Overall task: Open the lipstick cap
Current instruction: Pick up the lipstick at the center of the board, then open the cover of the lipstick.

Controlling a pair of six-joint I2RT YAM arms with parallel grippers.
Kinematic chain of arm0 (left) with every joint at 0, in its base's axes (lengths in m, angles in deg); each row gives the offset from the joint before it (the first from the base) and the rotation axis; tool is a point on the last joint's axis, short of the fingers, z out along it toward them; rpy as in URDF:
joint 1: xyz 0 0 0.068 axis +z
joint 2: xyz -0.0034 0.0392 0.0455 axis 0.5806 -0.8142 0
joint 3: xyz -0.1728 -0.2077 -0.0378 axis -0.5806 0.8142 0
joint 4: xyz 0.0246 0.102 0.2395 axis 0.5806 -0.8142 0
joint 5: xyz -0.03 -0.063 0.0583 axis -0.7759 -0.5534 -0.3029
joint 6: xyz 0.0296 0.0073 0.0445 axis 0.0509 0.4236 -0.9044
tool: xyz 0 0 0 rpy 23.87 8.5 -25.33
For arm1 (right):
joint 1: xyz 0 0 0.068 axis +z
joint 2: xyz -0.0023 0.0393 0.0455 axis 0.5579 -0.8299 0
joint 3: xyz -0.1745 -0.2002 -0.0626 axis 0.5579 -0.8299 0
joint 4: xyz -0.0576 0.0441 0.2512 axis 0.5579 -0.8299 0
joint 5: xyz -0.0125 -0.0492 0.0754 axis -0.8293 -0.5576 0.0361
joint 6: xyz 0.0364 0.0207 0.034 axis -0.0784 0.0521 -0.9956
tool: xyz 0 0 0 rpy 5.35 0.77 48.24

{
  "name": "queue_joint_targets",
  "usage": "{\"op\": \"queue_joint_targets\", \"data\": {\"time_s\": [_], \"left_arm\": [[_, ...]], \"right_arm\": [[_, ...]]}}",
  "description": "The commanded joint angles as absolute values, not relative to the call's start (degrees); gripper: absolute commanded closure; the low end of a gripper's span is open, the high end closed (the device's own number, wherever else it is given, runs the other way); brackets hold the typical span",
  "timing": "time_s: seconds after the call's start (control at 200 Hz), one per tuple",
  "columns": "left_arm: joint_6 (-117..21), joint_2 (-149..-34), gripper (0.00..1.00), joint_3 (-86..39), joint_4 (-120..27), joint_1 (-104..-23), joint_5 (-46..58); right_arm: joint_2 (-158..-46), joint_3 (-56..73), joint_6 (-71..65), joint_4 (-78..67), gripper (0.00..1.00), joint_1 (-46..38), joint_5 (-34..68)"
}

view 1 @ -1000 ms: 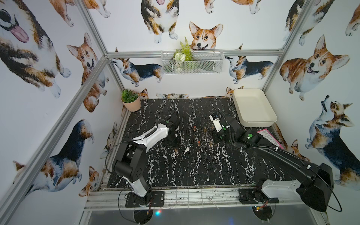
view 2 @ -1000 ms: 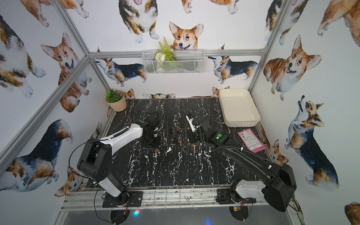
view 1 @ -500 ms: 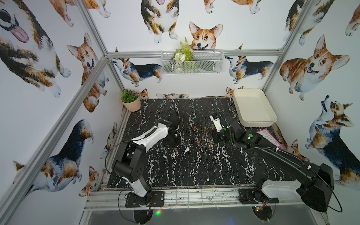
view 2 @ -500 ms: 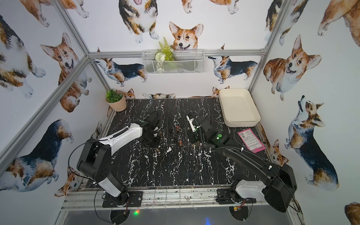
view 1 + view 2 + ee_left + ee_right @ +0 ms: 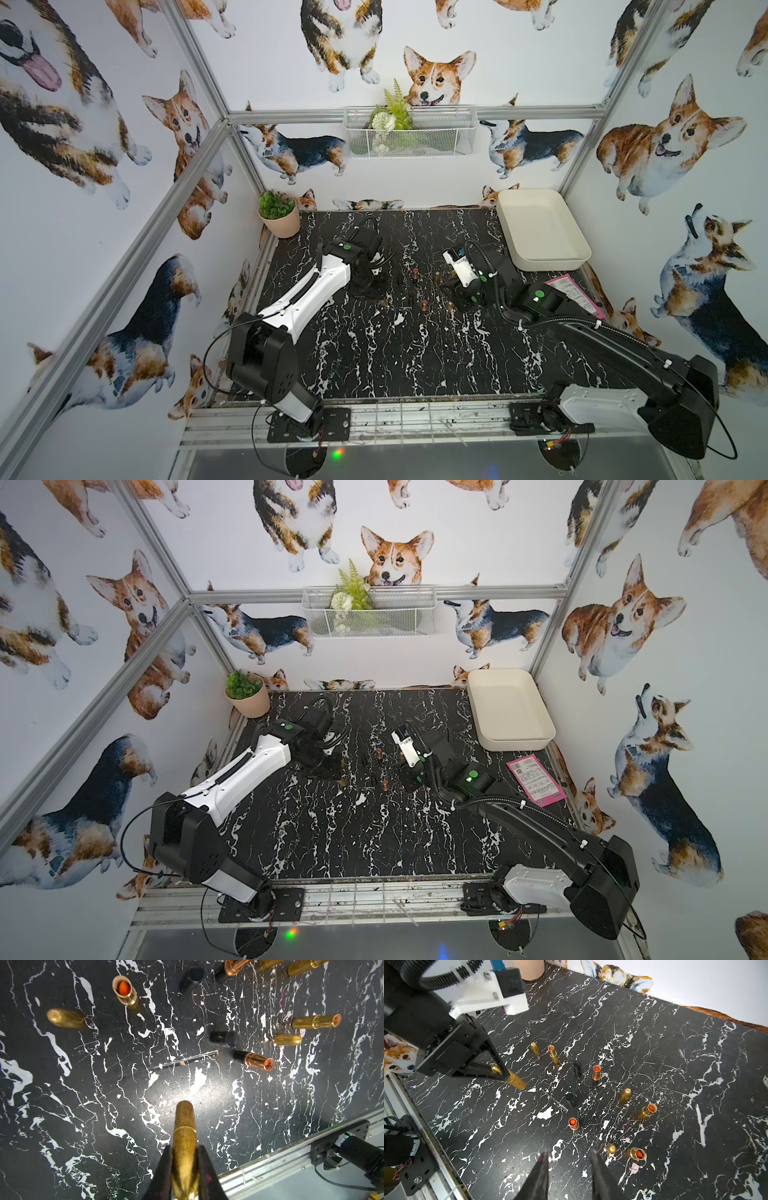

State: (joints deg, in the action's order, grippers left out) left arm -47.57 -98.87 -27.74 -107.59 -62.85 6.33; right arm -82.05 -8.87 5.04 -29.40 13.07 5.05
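Grips a glittery gold capped lipstick tube [image 5: 184, 1124] between the clenched fingers of the left gripper [image 5: 185, 1154], tilted over the black white-veined marble tabletop [image 5: 83, 1105]; cannot tell whether touching it. Shows the seam between cap and body just beyond the fingertips. Holds the right gripper [image 5: 568, 1154] parted and grasping nothing, near a standing opened gold lipstick [image 5: 635, 1153] and a loose gold cap [image 5: 611, 1148]

The lipstick [image 5: 184, 1126] is a glittery gold tube with its cap on and a thin seam ring around its body. It sits tilted, clamped between the fingers of the left gripper [image 5: 184, 1148]. Its free end points down at the black marble table [image 5: 83, 1105]; contact cannot be told.
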Motion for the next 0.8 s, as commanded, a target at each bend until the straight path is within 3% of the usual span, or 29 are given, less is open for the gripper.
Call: {"op": "queue_joint_targets", "data": {"time_s": [0.0,0.145,0.305,0.796], "left_arm": [[-50.18,-99.57,0.88,-43.54,-118.08,-65.48,-10.1],[-47.99,-99.7,0.88,-47.31,-116.51,-65.55,-18.75],[-48.35,-100.56,0.97,-50.84,-117.88,-65.99,-20.04],[-48.89,-100.95,0.96,-50.4,-117.11,-67.88,-26.76]], "right_arm": [[-81.13,-6.91,8.93,-32.25,0.62,14.62,17.09],[-80.69,-7.42,9.11,-32.95,0.59,14.83,21.65],[-81.64,-6.91,8.93,-33.69,0.59,14.96,24.66],[-81.74,-3.1,13.53,-36.38,0.58,15.05,20.99]]}}
